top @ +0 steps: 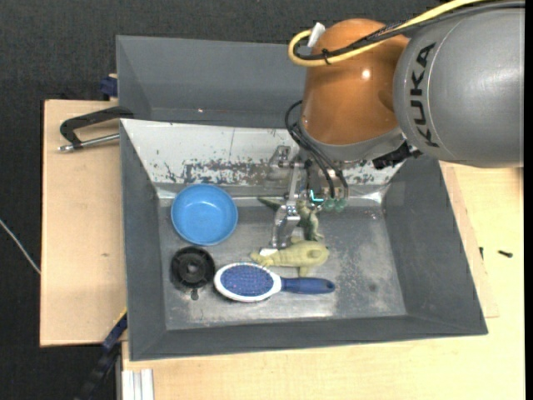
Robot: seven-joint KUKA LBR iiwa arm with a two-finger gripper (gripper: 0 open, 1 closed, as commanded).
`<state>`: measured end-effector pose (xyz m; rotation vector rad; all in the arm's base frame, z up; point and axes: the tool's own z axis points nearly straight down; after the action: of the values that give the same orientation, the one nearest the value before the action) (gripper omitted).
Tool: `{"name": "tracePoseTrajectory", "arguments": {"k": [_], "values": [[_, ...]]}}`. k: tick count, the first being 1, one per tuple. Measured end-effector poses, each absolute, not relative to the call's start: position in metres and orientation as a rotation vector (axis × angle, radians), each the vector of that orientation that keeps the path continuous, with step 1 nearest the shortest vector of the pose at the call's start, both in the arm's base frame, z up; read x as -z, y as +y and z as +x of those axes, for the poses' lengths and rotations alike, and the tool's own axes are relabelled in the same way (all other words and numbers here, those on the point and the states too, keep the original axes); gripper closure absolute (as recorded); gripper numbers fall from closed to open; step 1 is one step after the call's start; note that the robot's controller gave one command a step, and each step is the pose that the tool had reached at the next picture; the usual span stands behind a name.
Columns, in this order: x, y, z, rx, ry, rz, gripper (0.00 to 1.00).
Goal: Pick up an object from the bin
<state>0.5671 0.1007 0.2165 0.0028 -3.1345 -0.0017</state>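
Observation:
My gripper (pixel 296 230) hangs under the orange wrist cover in the middle of the bin, its fingers open and pointing down. Just below the fingertips lies a pale yellow-green toy figure (pixel 293 257), flat on the bin floor; nothing is between the fingers. In front of the toy lies a brush with a white oval head, blue bristles and a blue handle (pixel 268 283).
A blue bowl (pixel 204 214) stands at the left of the bin floor. A black round knob-like part (pixel 192 267) lies in front of it, near the brush head. The arm and its orange cover hide the back right of the bin.

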Motion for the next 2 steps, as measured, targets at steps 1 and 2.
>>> {"name": "tracePoseTrajectory", "arguments": {"k": [1, 2], "values": [[-0.0739, 0.0245, 0.5571, 0.009, -3.148, 0.181, 0.0], [-0.0747, 0.0244, 0.5569, 0.005, -3.147, 0.189, 1.0]]}}
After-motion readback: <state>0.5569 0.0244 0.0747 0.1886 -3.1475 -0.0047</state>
